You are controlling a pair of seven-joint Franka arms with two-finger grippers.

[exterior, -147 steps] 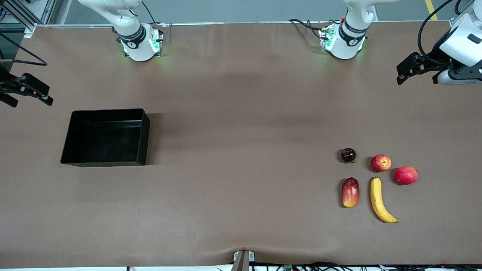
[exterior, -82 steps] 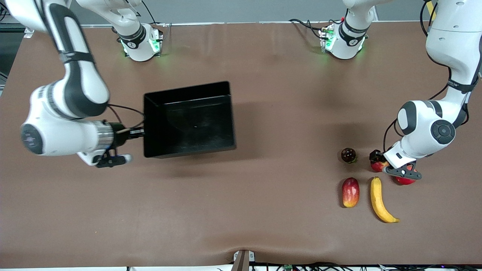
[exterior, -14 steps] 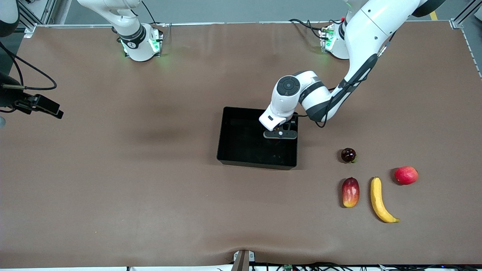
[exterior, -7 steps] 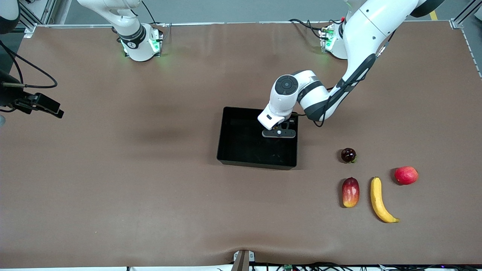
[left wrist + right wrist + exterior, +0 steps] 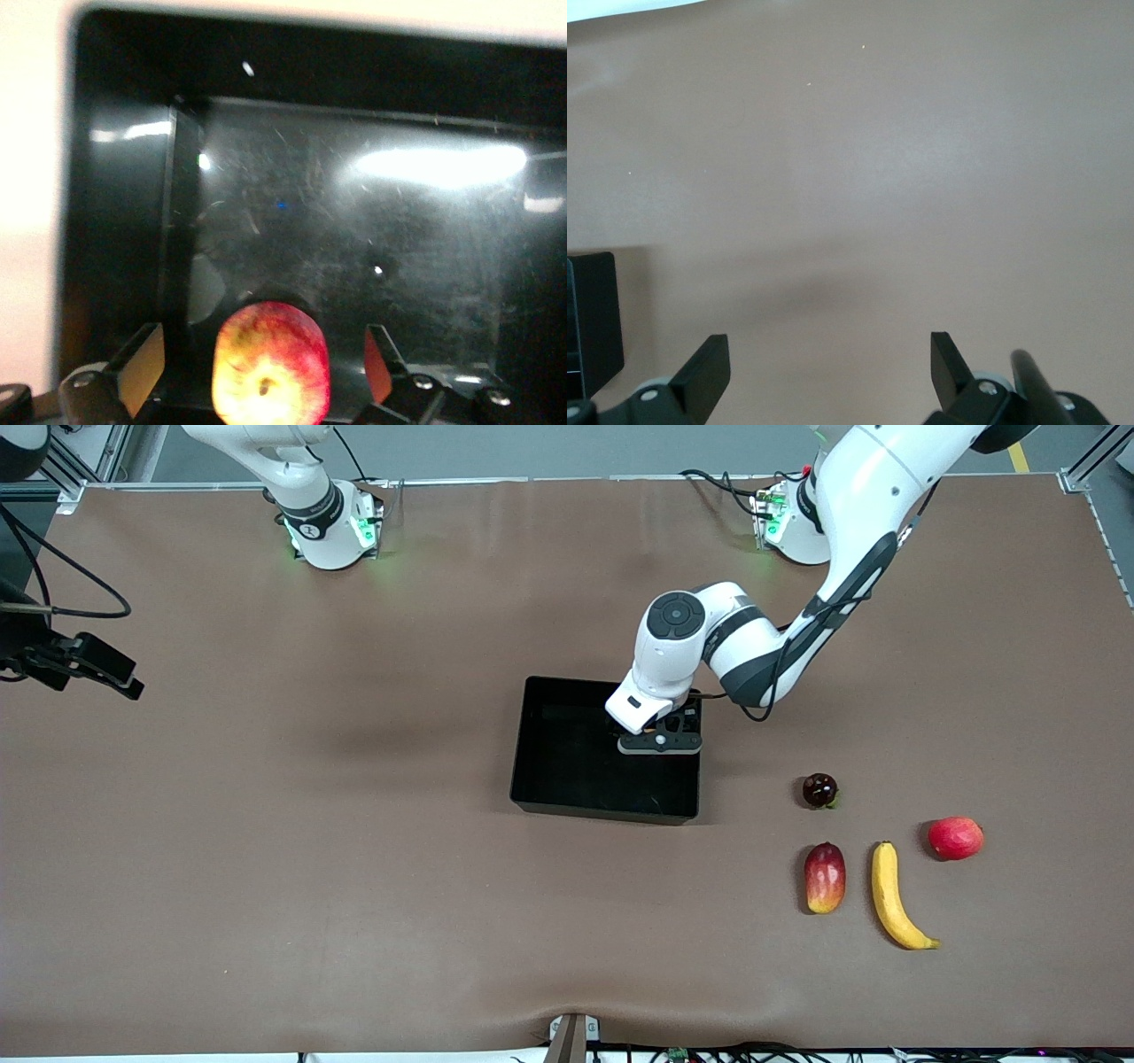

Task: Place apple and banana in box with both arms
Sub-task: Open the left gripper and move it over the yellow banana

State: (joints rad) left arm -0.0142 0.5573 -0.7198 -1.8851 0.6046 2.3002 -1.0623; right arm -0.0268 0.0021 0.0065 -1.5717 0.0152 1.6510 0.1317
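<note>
The box (image 5: 567,779) sits mid-table and serves as the landmark. The left gripper (image 5: 660,740) hangs over the box's corner toward the left arm's end, its fingers (image 5: 142,367) spread wide with a gap on each side of the apple (image 5: 272,363); the apple is released and lies between them, inside the box against its black floor. In the front view the apple is hidden under the gripper.

The banana (image 5: 893,899) lies on the table (image 5: 354,886) well apart from the box, toward the left arm's end and nearer the front camera. Beside it are a mango (image 5: 824,878), a plain red fruit (image 5: 955,838) and a small dark fruit (image 5: 819,790), the last being the closest of them to the box.

The right gripper (image 5: 104,671) waits well apart from the box at the right arm's end, over the table, its fingers (image 5: 709,372) open and holding nothing.
</note>
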